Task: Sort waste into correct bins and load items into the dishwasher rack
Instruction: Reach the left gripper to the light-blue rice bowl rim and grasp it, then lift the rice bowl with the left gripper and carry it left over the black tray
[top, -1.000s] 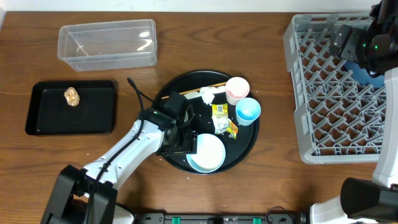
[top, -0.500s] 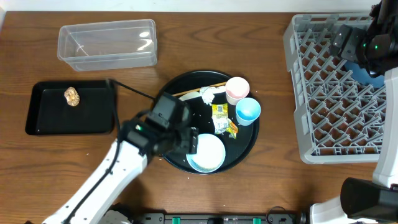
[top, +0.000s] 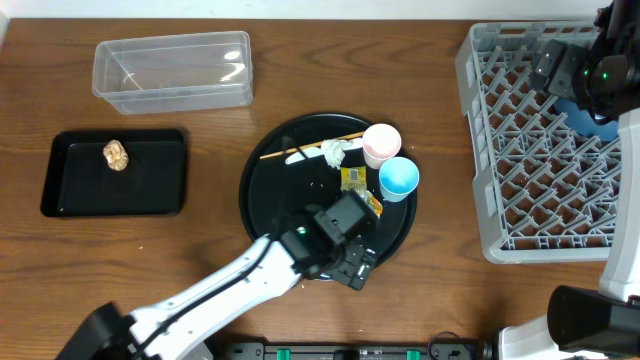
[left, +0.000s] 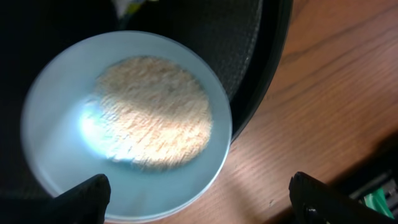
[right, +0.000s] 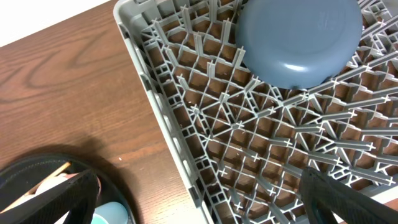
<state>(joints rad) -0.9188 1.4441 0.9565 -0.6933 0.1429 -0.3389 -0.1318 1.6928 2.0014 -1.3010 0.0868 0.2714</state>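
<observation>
I read the left fingers (left: 84, 196) as apart: in the left wrist view they sit at the two lower corners of the frame, holding nothing, with the white bowl (left: 124, 124) lying below them. That bowl holds a patch of rice (left: 155, 112) and rests at the lower edge of the round black tray (top: 262, 200), at the centre of the overhead frame, where the left arm covers it. On the same tray, toward its upper right, stand the pink cup (top: 381, 143) and the light-blue cup (top: 398, 177), touching; just left of them lie the yellow-green wrapper (top: 355, 180) and the crumpled tissue (top: 334, 152). The clear tub (top: 172, 70) sits at upper left, and the black rectangular tray (top: 150, 180) below it carries the brown food lump (top: 116, 154). The right fingers (right: 336, 196) are also spread and empty, above the grey dishwasher rack (top: 475, 130) at the right edge. The dark-blue bowl (right: 298, 37) lies in that rack.
</observation>
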